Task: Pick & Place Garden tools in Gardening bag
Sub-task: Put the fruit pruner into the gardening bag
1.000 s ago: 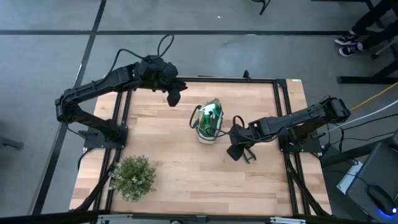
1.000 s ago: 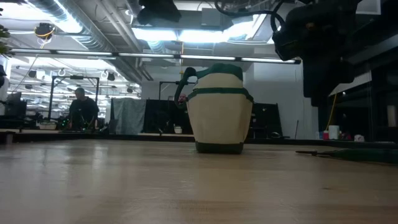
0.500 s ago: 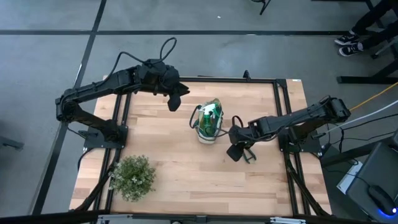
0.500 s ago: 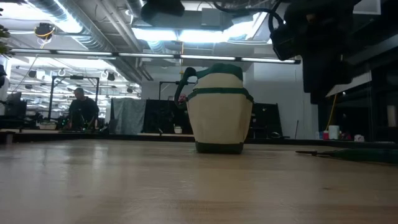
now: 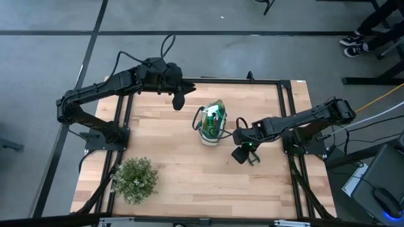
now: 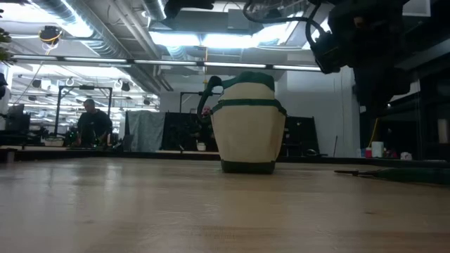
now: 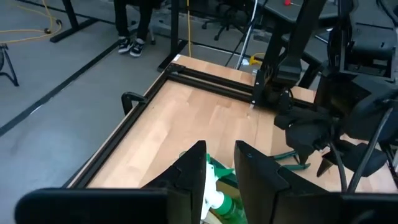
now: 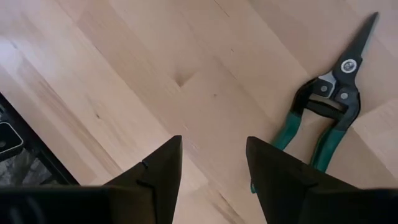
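The cream gardening bag [image 5: 211, 126] with green trim stands upright on its base at the table's middle; it also shows in the low view [image 6: 247, 123]. A green spray bottle [image 7: 219, 200] sticks up out of it. The dark pruning shears [image 8: 328, 106] with green handles lie flat on the table, right of the bag [image 5: 254, 157]. My right gripper [image 8: 211, 163] is open and hovers above the table just beside the shears [image 5: 240, 153]. My left gripper [image 7: 221, 168] is open and empty, raised above the table at the bag's far left [image 5: 179, 99]. Trowel and rake cannot be made out.
A bushy potted plant [image 5: 134, 180] stands at the near left corner. Black frame rails [image 5: 287, 113] run along the table's edges. Bare wood lies in front of the bag. A person [image 6: 91, 123] shows far off in the room behind.
My left gripper has shifted slightly toward the table's right, nearer the bag, staying raised. My right gripper has edged a little toward the shears. The bag and the shears have not moved.
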`<state>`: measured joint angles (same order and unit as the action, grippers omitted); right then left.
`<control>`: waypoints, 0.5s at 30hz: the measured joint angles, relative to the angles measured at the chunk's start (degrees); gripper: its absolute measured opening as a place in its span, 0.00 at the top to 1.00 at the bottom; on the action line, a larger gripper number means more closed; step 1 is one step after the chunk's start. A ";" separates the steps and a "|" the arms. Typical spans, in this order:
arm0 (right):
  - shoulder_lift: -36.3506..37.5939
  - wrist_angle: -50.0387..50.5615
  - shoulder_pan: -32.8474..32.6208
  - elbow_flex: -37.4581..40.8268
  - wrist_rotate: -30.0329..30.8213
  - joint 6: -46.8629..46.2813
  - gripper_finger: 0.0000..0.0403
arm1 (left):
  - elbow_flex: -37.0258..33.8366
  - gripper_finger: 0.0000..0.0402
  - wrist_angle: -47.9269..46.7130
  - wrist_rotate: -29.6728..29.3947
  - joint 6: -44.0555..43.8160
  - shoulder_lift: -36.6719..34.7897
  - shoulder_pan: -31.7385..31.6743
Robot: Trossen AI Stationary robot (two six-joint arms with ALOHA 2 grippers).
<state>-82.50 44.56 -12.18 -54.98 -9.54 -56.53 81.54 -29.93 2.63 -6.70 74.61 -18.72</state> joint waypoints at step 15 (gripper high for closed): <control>-0.99 0.50 -4.10 0.00 4.43 -1.60 0.55 | 0.07 0.81 1.03 3.49 -0.07 4.70 0.20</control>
<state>-83.49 45.06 -16.28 -54.98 -5.11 -58.13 81.60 -28.91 6.13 -6.76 79.31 -18.52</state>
